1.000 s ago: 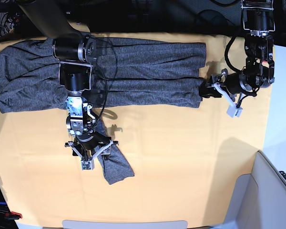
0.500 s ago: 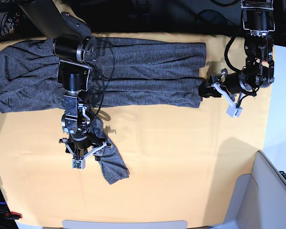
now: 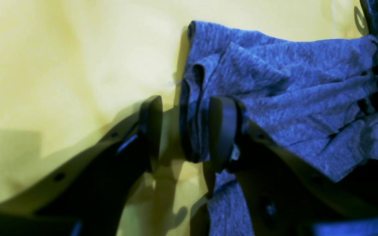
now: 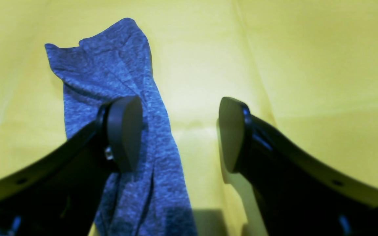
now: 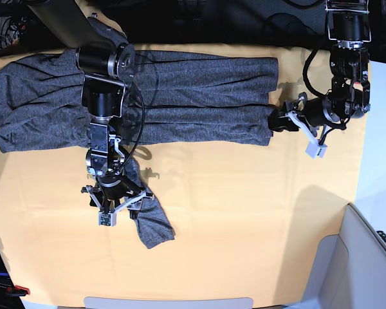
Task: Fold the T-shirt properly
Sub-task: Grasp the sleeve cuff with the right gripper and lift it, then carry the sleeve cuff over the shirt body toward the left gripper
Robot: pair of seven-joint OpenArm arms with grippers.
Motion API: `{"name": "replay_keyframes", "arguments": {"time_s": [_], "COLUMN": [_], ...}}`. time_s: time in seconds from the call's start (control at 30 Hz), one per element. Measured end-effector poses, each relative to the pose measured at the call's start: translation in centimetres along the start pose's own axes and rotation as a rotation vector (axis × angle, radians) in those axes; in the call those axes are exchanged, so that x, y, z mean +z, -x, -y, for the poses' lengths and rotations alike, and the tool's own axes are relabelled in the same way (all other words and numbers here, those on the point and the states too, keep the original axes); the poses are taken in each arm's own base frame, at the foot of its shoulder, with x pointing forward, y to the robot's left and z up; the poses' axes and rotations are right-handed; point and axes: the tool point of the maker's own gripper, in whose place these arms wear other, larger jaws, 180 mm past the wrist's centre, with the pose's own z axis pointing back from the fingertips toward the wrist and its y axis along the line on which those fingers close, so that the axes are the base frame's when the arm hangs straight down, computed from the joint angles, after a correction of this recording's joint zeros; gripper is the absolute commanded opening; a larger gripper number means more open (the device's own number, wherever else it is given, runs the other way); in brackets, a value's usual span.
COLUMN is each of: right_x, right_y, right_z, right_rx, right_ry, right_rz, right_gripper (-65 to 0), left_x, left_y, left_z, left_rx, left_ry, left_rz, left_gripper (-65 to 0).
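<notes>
Lying flat across the upper part of the base view, the dark heather-grey T-shirt spreads over a yellow-orange table cloth, with one long sleeve trailing down toward the lower left of the frame. At the right edge of the garment, the left gripper has its jaws standing apart above a bunched fabric edge; both pads hover clear of the cloth, and a firm pinch is not evident. Over the sleeve, the right gripper is partly open and holds nothing, one finger above the sleeve and the other above bare cloth. Judging by its many creases and limp folds, the thin knit should be light, soft and floppy, sagging when lifted. Hems, cuffs and corners look like the best places to pinch.
</notes>
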Motion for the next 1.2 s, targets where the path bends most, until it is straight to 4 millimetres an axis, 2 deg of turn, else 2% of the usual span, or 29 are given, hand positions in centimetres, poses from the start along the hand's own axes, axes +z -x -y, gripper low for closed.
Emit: {"name": "replay_keyframes", "arguments": {"time_s": [0.3,0.63,0.93,1.2], "right_x": [-0.7,-1.0,-1.0,-1.0], "right_y": [-1.1,0.4,0.3,0.6], "right_z": [-0.4,1.5,1.4,0.0], "right_rx": [-0.005,-0.061,-0.061,-0.071], "right_ry": [-0.009,0.093,0.091,0.068], "right_rz": [0.004,-0.041,-0.039,-0.044], "right_gripper": [-28.3,-28.3,-28.3,-28.3], "left_x": [0.0,-0.2,-0.6,-0.7], "left_y": [0.0,0.2,0.3,0.2], "left_z": [0.0,-0.4,-0.3,-0.1], "left_rx": [0.001,0.026,0.029,0.025], "left_ry": [0.0,0.006,0.017,0.019], "left_rz": [0.001,-0.003,-0.005,-0.005], "left_gripper": [-42.9,-42.9,-42.9,-42.9]}}
